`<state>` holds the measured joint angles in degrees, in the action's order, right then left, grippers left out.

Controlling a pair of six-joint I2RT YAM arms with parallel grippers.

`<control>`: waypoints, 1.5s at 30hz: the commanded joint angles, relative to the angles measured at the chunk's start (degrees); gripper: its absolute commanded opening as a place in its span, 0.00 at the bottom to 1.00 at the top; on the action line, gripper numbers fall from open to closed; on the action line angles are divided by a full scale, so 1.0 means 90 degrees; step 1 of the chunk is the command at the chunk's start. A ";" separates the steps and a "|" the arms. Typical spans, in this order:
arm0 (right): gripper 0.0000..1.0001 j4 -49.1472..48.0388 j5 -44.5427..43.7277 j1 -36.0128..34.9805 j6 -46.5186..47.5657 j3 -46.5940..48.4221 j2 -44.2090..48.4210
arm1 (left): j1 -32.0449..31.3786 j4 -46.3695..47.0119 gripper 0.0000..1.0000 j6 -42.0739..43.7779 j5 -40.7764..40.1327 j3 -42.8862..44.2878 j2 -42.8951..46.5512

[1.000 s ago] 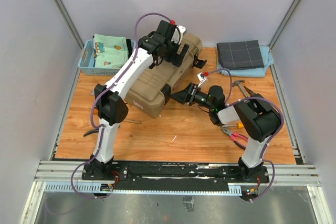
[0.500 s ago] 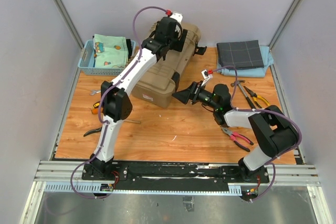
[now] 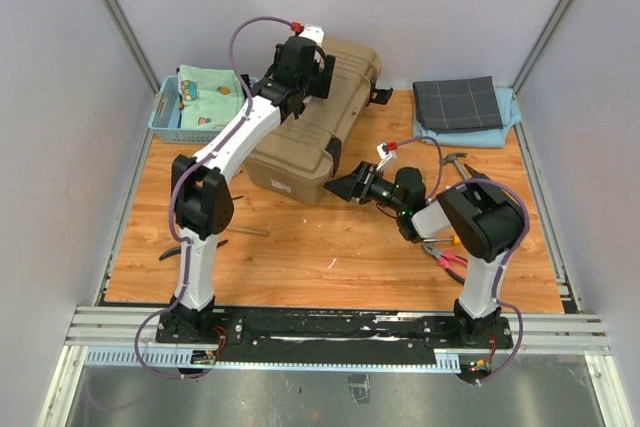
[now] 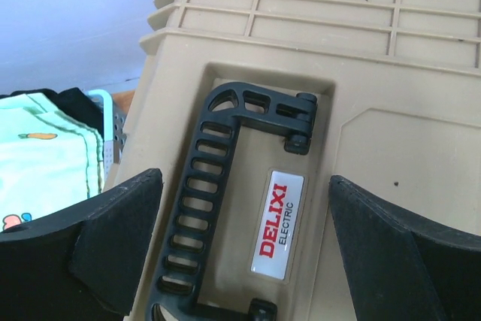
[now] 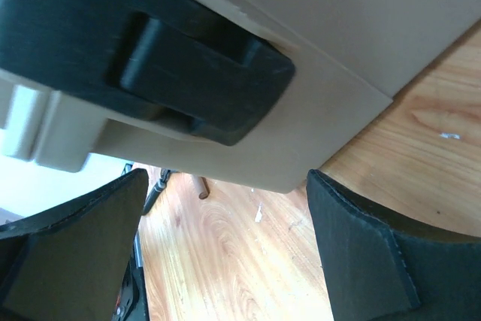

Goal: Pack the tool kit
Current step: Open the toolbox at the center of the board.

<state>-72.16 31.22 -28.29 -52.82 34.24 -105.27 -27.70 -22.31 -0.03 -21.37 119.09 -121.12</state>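
Note:
The tan toolbox [image 3: 320, 132] lies shut on the table at the back centre, with a red label on its front. My left gripper [image 3: 312, 77] hovers open just above its lid. In the left wrist view [image 4: 244, 178] its jaws straddle the black recessed handle [image 4: 214, 201] and the DELIXI label [image 4: 281, 223] without touching them. My right gripper [image 3: 338, 187] is open and empty, low by the box's front right corner. In the right wrist view [image 5: 225, 178] it faces a black latch [image 5: 180, 58]. Red pliers [image 3: 452, 264] and a hammer [image 3: 453, 161] lie at the right.
A blue basket [image 3: 172, 129] of patterned cloth stands at the back left, close to the box; it also shows in the left wrist view [image 4: 113, 129]. A folded dark grey cloth [image 3: 458, 102] lies at the back right. Dark pliers [image 3: 178, 250] lie at the left.
The toolbox has swung and shifted back, and now lies flat. My left gripper has moved left over the lid. My right gripper has stayed by the front corner.

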 commanded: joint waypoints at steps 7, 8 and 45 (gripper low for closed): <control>0.88 -0.1956 -0.0380 0.0035 -0.0736 0.0124 -0.0652 | 0.0158 -0.0172 0.94 0.0160 -0.0146 -0.0762 0.0450; 0.88 -0.1957 -0.0413 0.0054 -0.0720 0.0119 -0.0597 | 0.0158 -0.0159 0.94 0.0164 -0.0166 -0.0784 0.0466; 0.89 -0.2063 -0.0480 0.0140 -0.2220 0.1347 -0.1798 | 0.0452 -0.0430 0.93 -0.0140 -0.0044 -0.0392 0.0177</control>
<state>-88.47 27.83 -26.15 -70.37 43.24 -120.11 -25.39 -22.17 -1.96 -18.50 113.23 -116.68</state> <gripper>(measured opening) 0.891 0.932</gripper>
